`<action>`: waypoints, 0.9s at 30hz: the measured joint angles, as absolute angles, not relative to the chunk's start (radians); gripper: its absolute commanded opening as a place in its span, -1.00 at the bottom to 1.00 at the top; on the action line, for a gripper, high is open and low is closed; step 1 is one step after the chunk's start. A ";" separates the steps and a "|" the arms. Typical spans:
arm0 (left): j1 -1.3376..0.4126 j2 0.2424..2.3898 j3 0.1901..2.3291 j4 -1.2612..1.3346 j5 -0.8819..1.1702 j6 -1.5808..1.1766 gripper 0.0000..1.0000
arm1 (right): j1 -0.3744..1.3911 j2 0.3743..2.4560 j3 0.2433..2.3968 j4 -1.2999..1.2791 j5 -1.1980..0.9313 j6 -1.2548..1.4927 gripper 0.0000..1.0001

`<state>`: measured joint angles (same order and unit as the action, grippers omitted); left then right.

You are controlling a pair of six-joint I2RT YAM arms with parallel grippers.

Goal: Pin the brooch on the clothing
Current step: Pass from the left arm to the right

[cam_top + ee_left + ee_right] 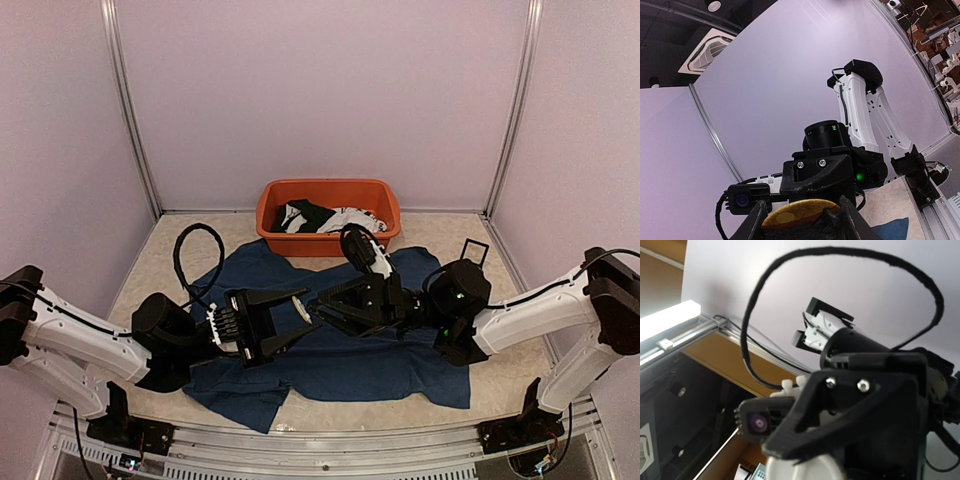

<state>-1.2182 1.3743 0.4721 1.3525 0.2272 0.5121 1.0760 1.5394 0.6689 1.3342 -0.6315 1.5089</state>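
Holding brooch (795,212) clamped in left gripper (310,312), tip-to-tip w/ right gripper (328,305); right's grip: can't tell. T-shirt (400,370) lies below both. Risk: brooch slips if passed across, drops into folds; pin may snag or miss cloth.

What my table (150,262) carries

It is pale and speckled. A dark navy T-shirt (340,365) lies spread and rumpled across the near middle, below where I work. An orange tub (328,184) stands at the far middle, just beyond the shirt's far edge.
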 measured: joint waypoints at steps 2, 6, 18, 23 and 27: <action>-1.218 1.375 0.472 1.353 0.227 0.515 -0.24 | 1.078 1.547 0.673 1.335 -0.640 1.510 -0.28; -1.218 1.382 0.477 1.353 0.228 0.522 -0.24 | 1.089 1.582 0.701 1.335 -0.658 1.515 -0.28; -1.218 1.397 0.478 1.354 0.228 0.525 -0.23 | 1.099 1.607 0.723 1.334 -0.688 1.533 -0.46; -1.218 1.400 0.479 1.360 0.228 0.529 -0.06 | 1.099 1.607 0.723 1.333 -0.689 1.538 -0.54; -1.219 1.405 0.479 1.359 0.224 0.532 0.20 | 1.100 1.607 0.723 1.334 -0.688 1.538 -0.55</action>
<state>-1.2186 1.4048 0.4786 1.3594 0.2241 0.5323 1.0996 1.6066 0.7235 1.3342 -0.6880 1.5375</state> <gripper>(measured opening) 0.517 0.230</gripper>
